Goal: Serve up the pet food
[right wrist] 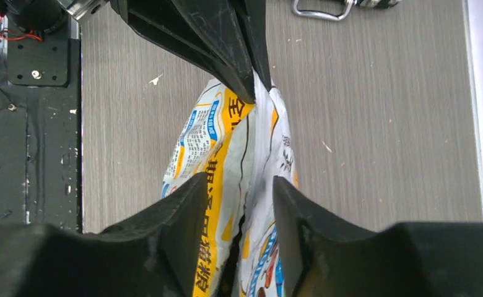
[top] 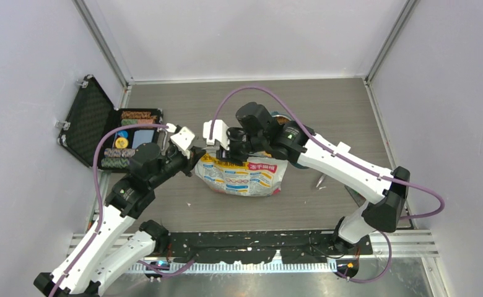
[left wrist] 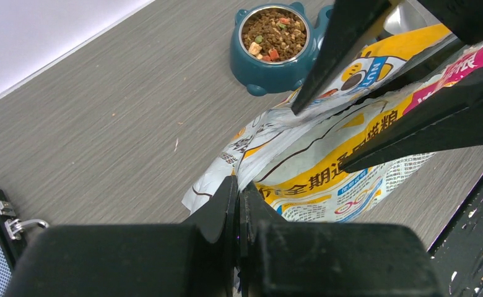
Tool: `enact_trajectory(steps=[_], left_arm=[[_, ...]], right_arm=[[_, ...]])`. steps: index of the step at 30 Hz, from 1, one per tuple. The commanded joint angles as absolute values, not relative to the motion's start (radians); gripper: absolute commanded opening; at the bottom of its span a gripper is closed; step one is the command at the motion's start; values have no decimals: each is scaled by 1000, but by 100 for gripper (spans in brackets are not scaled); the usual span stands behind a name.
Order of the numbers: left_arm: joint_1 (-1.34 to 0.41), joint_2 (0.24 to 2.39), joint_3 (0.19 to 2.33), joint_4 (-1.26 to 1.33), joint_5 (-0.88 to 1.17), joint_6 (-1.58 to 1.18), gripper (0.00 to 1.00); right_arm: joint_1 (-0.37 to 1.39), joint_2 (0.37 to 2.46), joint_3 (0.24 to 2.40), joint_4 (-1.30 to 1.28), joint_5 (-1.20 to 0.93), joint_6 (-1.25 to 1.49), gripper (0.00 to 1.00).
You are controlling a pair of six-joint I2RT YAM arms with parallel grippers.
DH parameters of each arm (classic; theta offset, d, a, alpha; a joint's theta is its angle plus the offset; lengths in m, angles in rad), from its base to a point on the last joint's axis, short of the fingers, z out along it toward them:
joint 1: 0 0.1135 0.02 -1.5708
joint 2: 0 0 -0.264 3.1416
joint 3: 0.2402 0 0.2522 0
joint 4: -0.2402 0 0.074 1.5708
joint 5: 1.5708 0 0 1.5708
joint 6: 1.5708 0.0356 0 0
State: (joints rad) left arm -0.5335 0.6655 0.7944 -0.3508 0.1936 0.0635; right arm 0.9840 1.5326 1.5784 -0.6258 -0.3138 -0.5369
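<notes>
The pet food (left wrist: 275, 32) sits in a small blue-green bowl (left wrist: 270, 71) with a shiny inside. It is a heap of little brown bits, with a few red, green and pale bits mixed in, and it fills the bowl close to the top. The bowl stands on the grey surface (left wrist: 103, 124), near the far side of a pet food bag (left wrist: 326, 179). The bag is white and yellow with blue and pink print, and it sits in the middle of the surface between the two arms. The left jaws are pinched tight on one end of the bag's top edge. The right jaws stand apart, one on each side of the same top edge a bit further along. I cannot tell if they press on it. The left arm (top: 121, 210) comes in from the left and the right arm (top: 350, 164) bends over the bag from the right. A black case (top: 90, 117) lies open at the far left, with rows of round coloured pieces inside. A few crumbs dot the surface. A small shiny thing (top: 321, 180) lies to the right of the bag, too small to make out.
</notes>
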Motion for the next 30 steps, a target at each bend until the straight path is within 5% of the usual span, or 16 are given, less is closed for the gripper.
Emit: enact_trajectory(steps=[1,2,3,7,12,14,25,30], left_arm=[[-528,643,853,-216,191,50,0],[-528,640,853,-216,187,49,0],[-528,638,853,-216,184,49,0],[-528,633,847,-211,188,45,0],[-528,621,794,-165,221,71,86],[-528,614,776,-148,228,79,97],[-513,620,664,-38,480,160,99],[-512,681,680,-21,579,172,66]], right_arm=[[1016,1540,1669,-700,-223,-549,42],[1018,1550,1676,-716,-207,-548,19],[1023,1555,1692,-736,-199,-547,12],[1032,1560,1711,-747,-176,-539,5],[1032,1543,1734,-744,-200,-531,5],[1032,1540,1753,-763,-220,-531,5],[1011,1525,1785,-784,-315,-536,5],[1003,1539,1831,-883,-406,-618,5]])
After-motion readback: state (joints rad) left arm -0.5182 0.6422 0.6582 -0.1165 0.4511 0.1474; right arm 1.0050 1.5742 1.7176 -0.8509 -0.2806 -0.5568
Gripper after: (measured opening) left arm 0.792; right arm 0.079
